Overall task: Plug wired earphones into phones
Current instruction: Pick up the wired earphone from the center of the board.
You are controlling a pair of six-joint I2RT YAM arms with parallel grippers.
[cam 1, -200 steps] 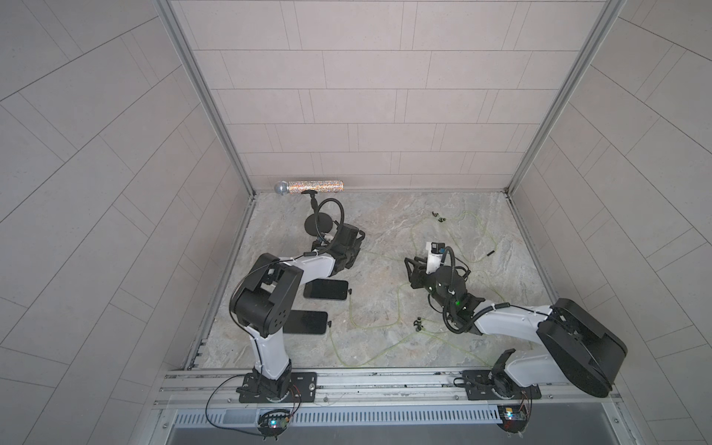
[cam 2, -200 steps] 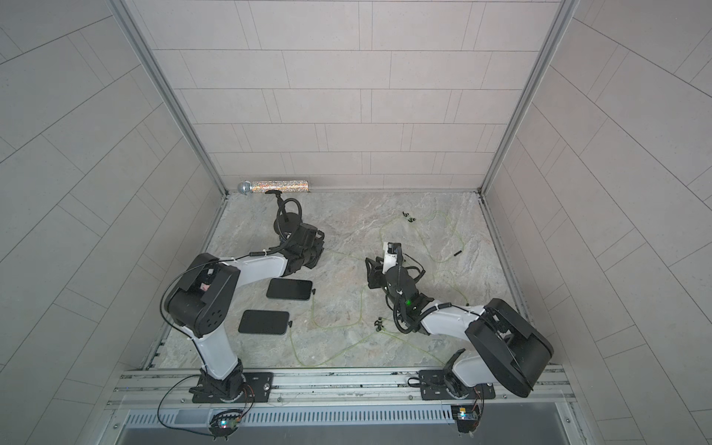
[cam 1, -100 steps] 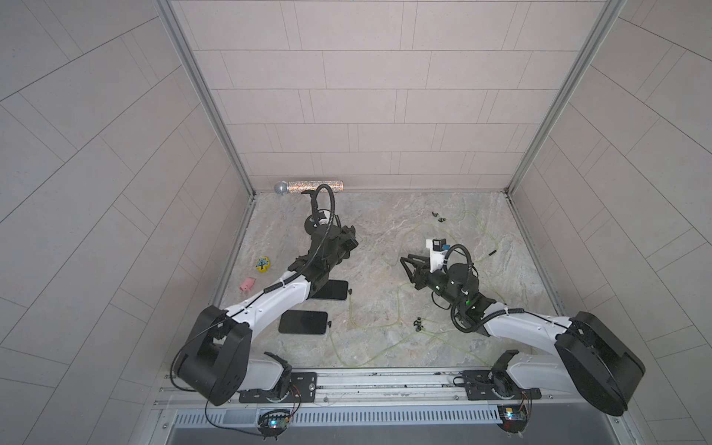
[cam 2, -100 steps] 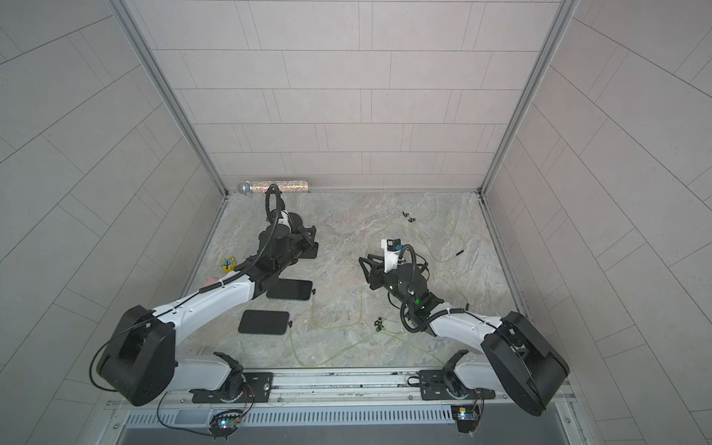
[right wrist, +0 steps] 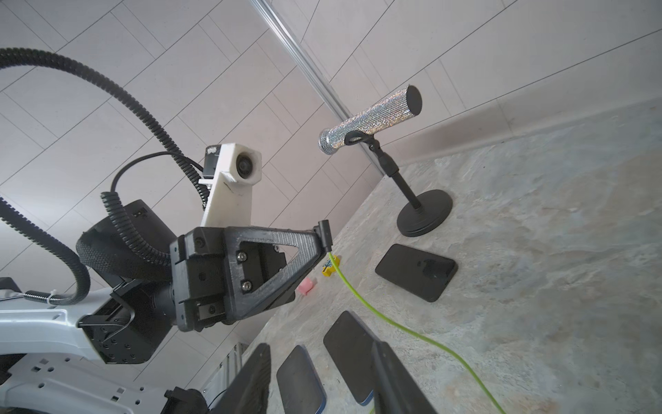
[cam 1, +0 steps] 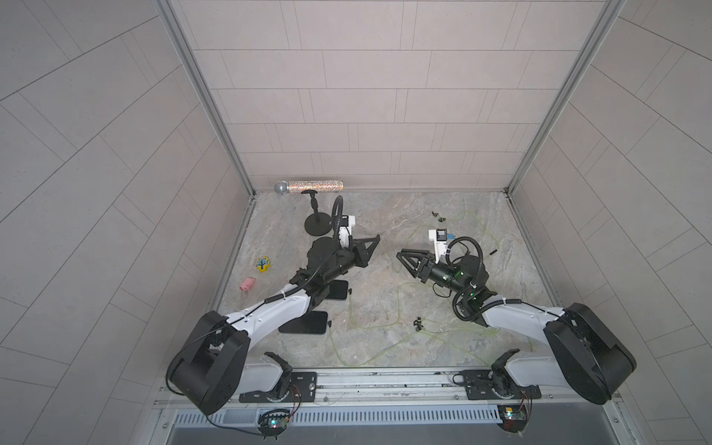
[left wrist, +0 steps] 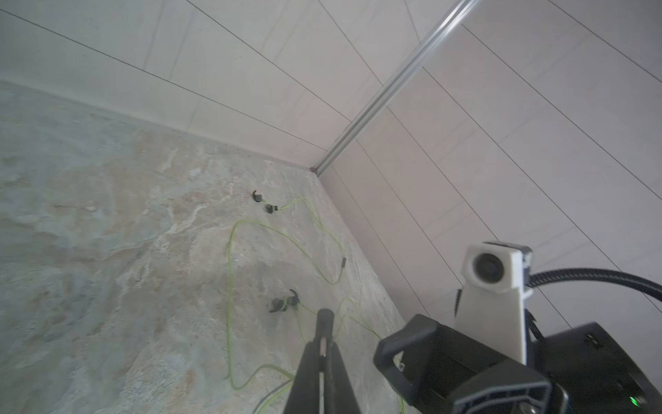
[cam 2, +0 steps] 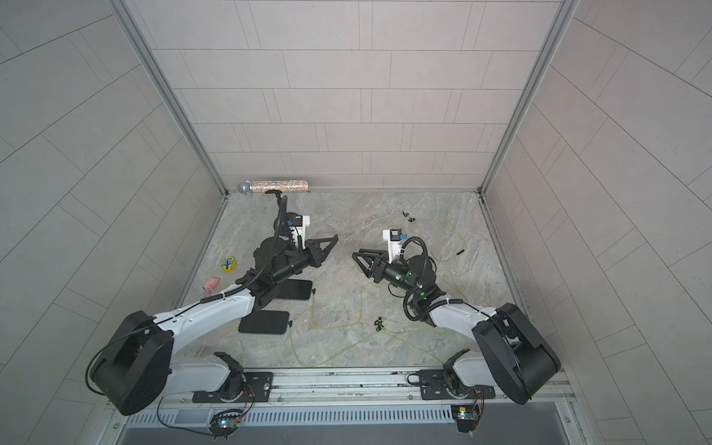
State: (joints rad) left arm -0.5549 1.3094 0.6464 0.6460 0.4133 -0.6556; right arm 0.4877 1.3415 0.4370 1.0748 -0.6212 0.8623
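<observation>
Whereas the left gripper [right wrist: 317, 238] clenches the small black plug [right wrist: 325, 232] of a thin yellow-green earphone cable [right wrist: 361, 297], the right gripper [cam 1: 401, 255] is released. Both hang above the marbled table [cam 1: 377, 215].

Both top views: high overhead, facing down on whole table [cam 1: 385, 208]. Wrist cams: close, low; each faces opposite tool: right gripper, left gripper.

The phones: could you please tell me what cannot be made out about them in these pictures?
Far phone, beside the stand: top views, hidden under the left arm.
Middle phone: right wrist view, partly behind a finger of the right gripper.
Sockets: too small in any view.
</observation>
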